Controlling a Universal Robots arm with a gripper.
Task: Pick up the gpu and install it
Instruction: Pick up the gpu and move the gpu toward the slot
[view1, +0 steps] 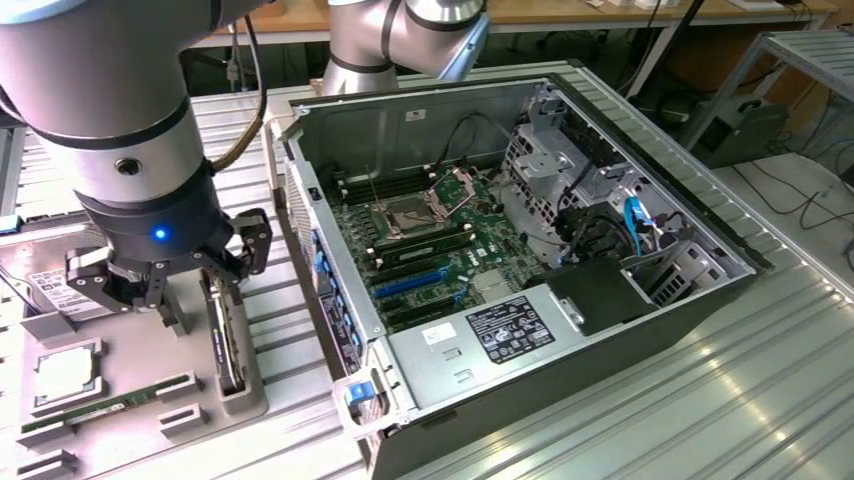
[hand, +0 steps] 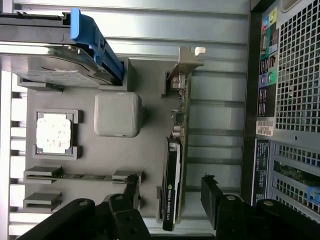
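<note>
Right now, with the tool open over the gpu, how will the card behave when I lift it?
Likely stiff: the gpu is a thin flat board standing on edge in the gray holder. Probably fragile, with exposed parts on the board. It may tilt in the tool, since the metal bracket weighs one end.

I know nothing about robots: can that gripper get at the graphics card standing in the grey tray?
Probably yes: the open gripper hangs over the gpu, a finger on either side of the upright card, with nothing in between.
</note>
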